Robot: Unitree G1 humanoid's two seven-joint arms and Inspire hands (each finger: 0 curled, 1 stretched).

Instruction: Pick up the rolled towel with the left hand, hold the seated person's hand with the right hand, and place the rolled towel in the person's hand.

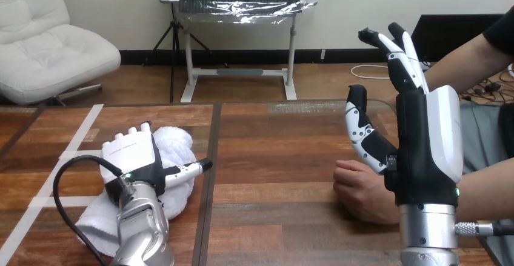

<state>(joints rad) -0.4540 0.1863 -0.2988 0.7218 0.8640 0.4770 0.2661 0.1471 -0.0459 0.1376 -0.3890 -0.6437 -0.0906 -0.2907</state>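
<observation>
Left hand (130, 157) curls over the rolled towel (174, 148) near the tabletop's (273, 157) left edge, well apart from the person's hand (362, 192) beside the open, upright right hand (419, 139).

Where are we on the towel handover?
Nothing is finished yet. In hand: the left hand sits on the towel, which lies on the table; grip unclear. The right hand is open and raised by the person's hand, not holding it. Left: lift the towel, hold the person's hand, place the towel in it.
</observation>
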